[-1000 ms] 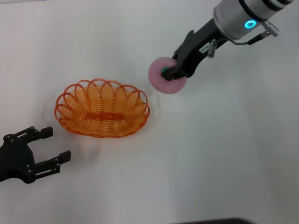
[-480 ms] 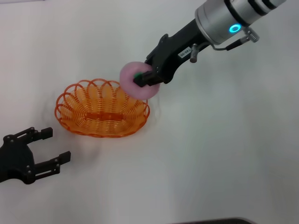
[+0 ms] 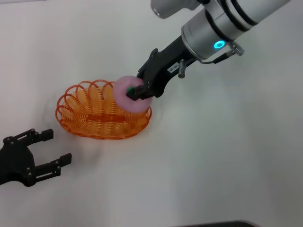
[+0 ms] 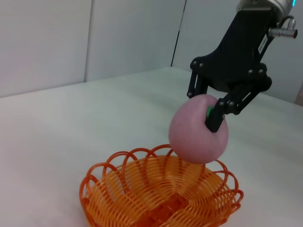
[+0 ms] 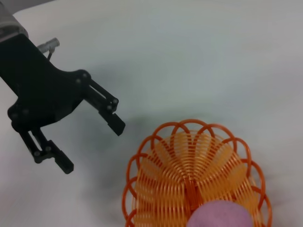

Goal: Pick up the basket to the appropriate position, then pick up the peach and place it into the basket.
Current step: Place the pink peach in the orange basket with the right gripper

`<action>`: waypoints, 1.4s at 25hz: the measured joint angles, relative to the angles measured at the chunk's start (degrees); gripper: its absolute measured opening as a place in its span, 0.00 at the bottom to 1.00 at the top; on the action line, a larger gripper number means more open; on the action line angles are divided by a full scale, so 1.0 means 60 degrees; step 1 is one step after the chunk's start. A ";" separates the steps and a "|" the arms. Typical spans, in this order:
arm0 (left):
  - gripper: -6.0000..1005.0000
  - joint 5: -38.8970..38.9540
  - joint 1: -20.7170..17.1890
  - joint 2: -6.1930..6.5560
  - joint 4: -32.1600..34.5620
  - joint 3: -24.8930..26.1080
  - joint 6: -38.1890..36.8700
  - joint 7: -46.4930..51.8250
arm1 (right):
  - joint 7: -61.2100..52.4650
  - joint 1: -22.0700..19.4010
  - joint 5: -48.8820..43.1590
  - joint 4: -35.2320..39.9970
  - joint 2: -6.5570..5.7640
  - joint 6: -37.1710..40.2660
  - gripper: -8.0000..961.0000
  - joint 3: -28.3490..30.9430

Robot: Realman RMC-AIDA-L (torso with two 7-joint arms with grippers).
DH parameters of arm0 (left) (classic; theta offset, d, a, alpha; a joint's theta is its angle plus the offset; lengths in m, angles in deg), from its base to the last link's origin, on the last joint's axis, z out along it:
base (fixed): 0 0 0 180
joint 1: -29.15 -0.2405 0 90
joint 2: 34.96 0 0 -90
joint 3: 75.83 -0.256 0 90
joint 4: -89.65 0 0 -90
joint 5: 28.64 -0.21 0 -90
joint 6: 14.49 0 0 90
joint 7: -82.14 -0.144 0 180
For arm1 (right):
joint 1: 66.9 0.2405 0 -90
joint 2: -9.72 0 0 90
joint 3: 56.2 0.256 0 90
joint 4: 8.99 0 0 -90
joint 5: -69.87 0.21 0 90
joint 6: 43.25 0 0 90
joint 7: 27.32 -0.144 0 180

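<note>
While the transfer was under way, the scene read as follows.

Landmark: the shallow, oval, bright orange openwork basket (image 3: pixel 103 110) with a looped scalloped rim rested on the plain white table (image 3: pixel 227 156).
Peach: the round, smooth, matte pink toy peach (image 3: pixel 131 94) hung above the basket's right end, clear of the weave in the left wrist view.
Right gripper: the black right gripper (image 3: pixel 137 91) pinched the peach near its green leaf mark, fingers closed on its sides.
Left gripper: the black left gripper (image 3: pixel 49 151) sat near the basket on the robot's side, fingers spread, holding nothing.
Handling: the peach looked light and firm, its round matte skin likely to roll, so a grip across its widest part seemed safest.
Basket: probably light and easily nudged; take it by the rim.
</note>
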 joint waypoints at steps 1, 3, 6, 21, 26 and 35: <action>0.81 0.0001 0.0000 0.0000 -0.0004 0.0000 0.0000 0.0000 | 0.0068 0.0031 0.0030 -0.0078 0.0002 -0.0027 0.31 -0.0009; 0.81 0.0005 0.0000 0.0000 -0.0010 0.0000 0.0000 0.0000 | 0.0250 0.0060 0.0170 -0.0177 0.0009 -0.0073 0.31 -0.0015; 0.81 0.0006 0.0000 0.0000 -0.0018 0.0001 0.0001 0.0000 | 0.0545 0.0017 0.0547 -0.0245 0.0010 -0.0107 0.32 -0.0019; 0.81 -0.0039 0.0022 0.0011 -0.0044 0.0365 -0.0259 0.0000 | 0.1034 -0.0213 0.1099 -0.0489 -0.0031 -0.0214 0.81 0.0067; 0.81 -0.0043 0.0007 -0.0001 -0.0054 0.0368 -0.0263 0.0000 | 0.2131 -0.0975 0.2206 -0.0411 -0.0112 0.0061 0.81 0.0495; 0.81 0.0005 -0.0001 0.0001 -0.0055 0.0371 -0.0262 -0.0004 | 0.4391 -0.2902 0.3304 -0.0338 -0.0115 0.0859 0.81 0.2510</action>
